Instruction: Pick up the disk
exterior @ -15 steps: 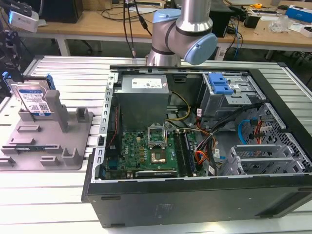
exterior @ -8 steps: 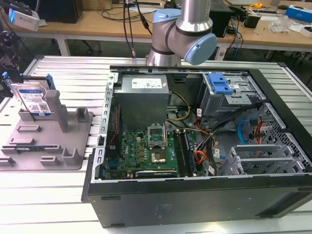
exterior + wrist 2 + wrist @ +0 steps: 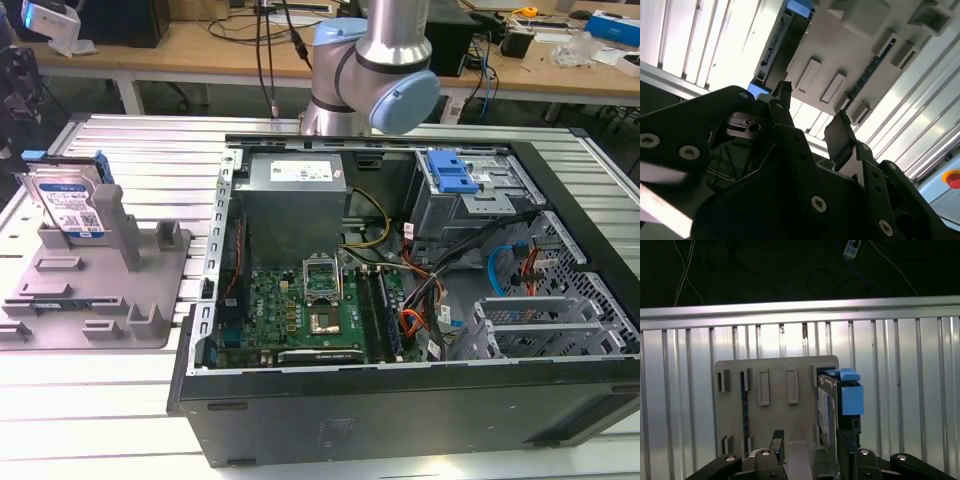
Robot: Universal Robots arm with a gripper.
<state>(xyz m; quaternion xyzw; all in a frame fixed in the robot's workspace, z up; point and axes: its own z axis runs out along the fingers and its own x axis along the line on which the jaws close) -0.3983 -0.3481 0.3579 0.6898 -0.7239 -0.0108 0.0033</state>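
Observation:
The disk (image 3: 68,205) stands on edge in a slot at the back of the grey fixture (image 3: 100,290), on the exterior view's left; it is silver with a white-and-blue label and blue side rails. In the first wrist view the disk (image 3: 826,407) shows edge-on with its blue rail, on the fixture (image 3: 765,405). My gripper (image 3: 810,450) hangs well above the fixture, open and holding nothing, one finger (image 3: 845,452) roughly in line with the disk. In the second wrist view the gripper (image 3: 812,120) and the disk's blue rail (image 3: 799,6) appear.
An open computer case (image 3: 400,400) takes up the middle and the exterior view's right, with a motherboard (image 3: 305,305), a power supply (image 3: 290,195) and a blue drive-bay latch (image 3: 450,172). The slatted metal table (image 3: 100,420) carries everything. My arm (image 3: 375,70) rises behind the case.

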